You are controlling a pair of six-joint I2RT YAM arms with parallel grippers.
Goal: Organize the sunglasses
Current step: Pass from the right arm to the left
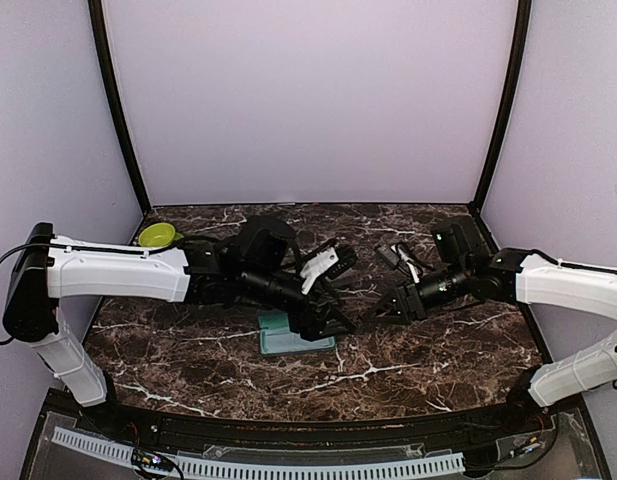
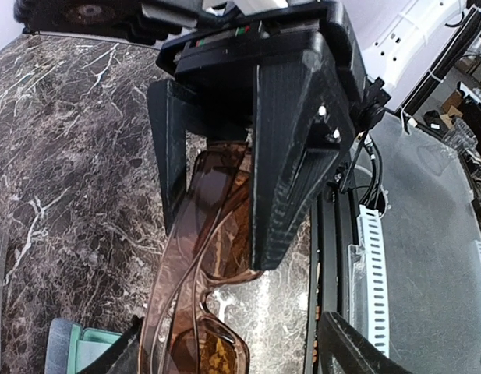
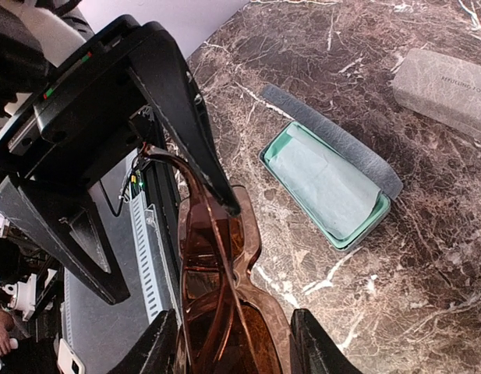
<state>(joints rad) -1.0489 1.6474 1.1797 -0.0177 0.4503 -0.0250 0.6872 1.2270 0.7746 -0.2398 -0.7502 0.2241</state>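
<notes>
Brown sunglasses (image 2: 217, 257) held off the table between both arms, long axis running claw to claw, left claw (image 2: 217, 195) part open around them and right claw (image 3: 158, 226) seemingly clamped on them, open case (image 3: 326, 187) below left claw.

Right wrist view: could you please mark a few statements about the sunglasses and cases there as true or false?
1. The open case holds a light cloth. True.
2. The brown sunglasses lie flat on the table. False: the right gripper holds them above it.
3. A closed grey case lies on the marble beyond the open one. True.
4. The open case is lined in red. False: its lining is green.
</notes>
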